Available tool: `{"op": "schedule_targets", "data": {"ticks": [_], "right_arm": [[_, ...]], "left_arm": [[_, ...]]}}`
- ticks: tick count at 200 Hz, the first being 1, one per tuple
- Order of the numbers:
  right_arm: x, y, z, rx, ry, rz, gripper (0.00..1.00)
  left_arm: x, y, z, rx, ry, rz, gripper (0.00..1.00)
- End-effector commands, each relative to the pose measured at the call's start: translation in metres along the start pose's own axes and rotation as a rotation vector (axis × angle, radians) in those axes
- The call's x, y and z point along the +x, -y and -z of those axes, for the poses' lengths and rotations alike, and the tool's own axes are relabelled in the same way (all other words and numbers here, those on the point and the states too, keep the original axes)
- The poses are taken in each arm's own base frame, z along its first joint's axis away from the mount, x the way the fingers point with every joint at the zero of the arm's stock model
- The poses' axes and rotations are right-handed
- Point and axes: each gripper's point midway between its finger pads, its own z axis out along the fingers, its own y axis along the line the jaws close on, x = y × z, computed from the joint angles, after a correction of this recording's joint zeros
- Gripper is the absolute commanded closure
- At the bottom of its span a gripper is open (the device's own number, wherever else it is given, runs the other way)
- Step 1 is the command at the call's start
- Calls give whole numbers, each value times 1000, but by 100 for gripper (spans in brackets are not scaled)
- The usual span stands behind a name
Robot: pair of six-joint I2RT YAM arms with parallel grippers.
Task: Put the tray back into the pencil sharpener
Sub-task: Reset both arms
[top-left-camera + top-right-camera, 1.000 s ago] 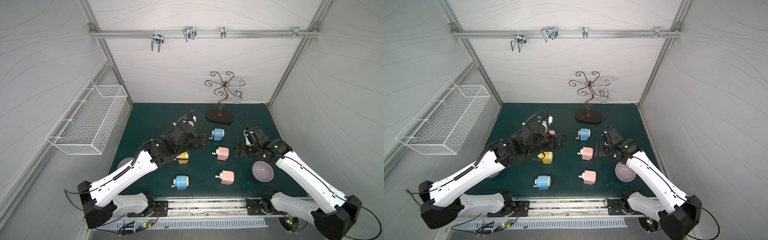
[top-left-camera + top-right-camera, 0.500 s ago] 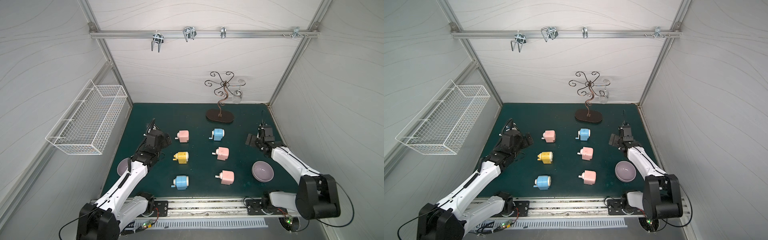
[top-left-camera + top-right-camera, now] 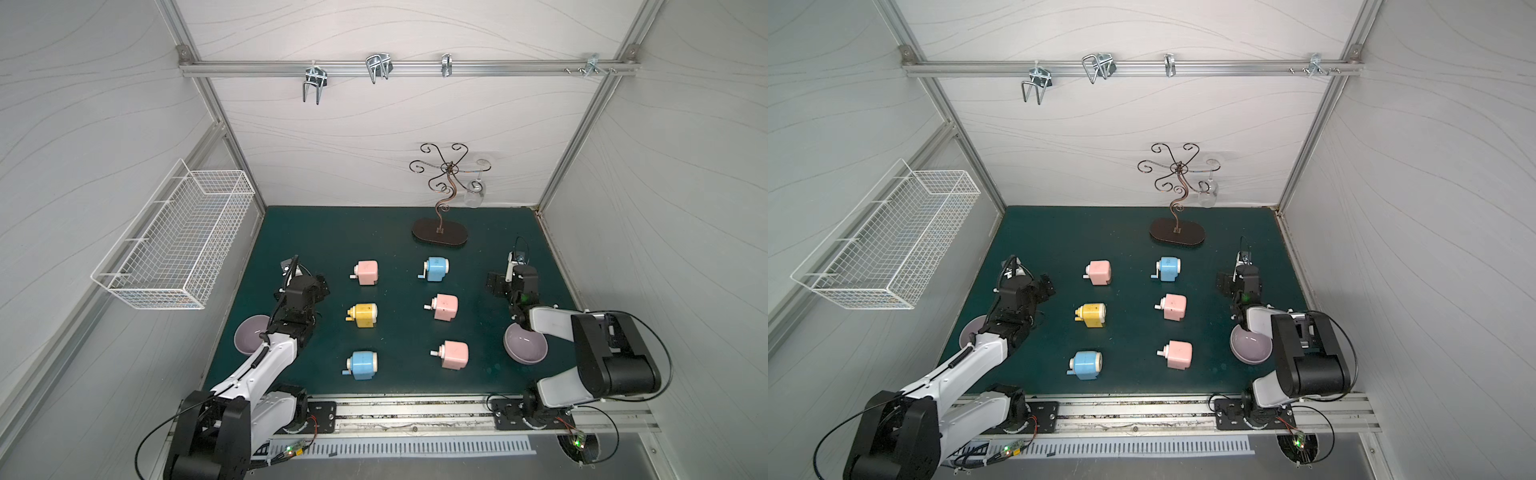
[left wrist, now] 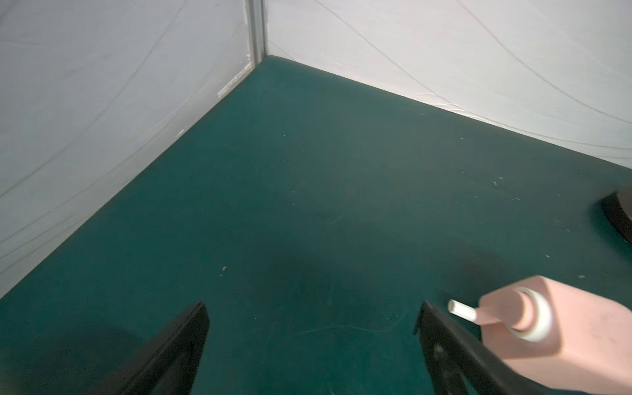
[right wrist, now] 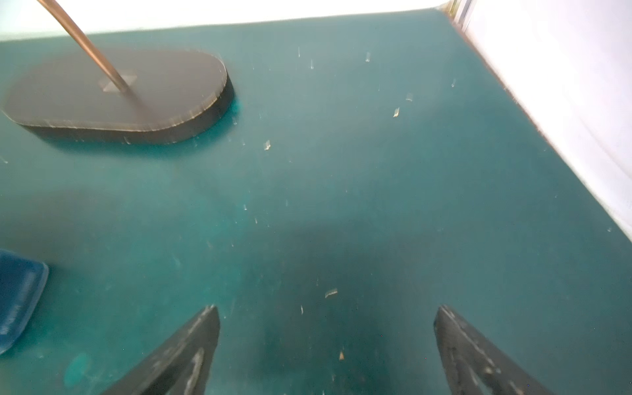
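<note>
Several pencil sharpeners stand in two rows on the green mat: pink (image 3: 365,272), yellow (image 3: 363,315) and blue (image 3: 362,365) on the left, blue (image 3: 436,269), pink (image 3: 444,306) and pink (image 3: 454,354) on the right. No separate tray shows in any view. My left gripper (image 3: 305,283) (image 4: 313,314) is open over bare mat, left of the back pink sharpener (image 4: 564,328), whose crank lies just past one finger. At the mat's right side my right gripper (image 3: 513,277) (image 5: 326,318) is open and empty, over mat strewn with shavings.
A purple bowl (image 3: 249,338) sits by the left arm and another (image 3: 525,343) by the right arm. A curly metal stand (image 3: 439,232) (image 5: 119,92) stands at the back. A wire basket (image 3: 174,245) hangs on the left wall.
Both arms have drawn back from the middle of the mat to its sides and folded low. The back pink sharpener, hidden under the left arm before, now shows. Both grippers stay open.
</note>
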Motion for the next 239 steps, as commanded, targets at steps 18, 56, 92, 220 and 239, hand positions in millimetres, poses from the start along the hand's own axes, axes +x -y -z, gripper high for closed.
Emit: {"op": "schedule_targets", "data": {"ticks": [18,56,92,220,239], "right_arm": [[-17,12,11,3,243,-35,1],[-17,3,-1,-29,182,-5,1],[-17,-6,-11,-10,107,46,1],[-18,-6,-10,-11,117,47,1],[-18,-6,-10,-11,117,47,1]], "left_arm": [[-20,-12,-15,-17,118,27,2],[-7,-25,-31,-24,156,5,2],[-1,-27,-52,30,179,39,1],[15,20,-77,154,46,-146,1],[15,20,-77,154,42,-145,1]]}}
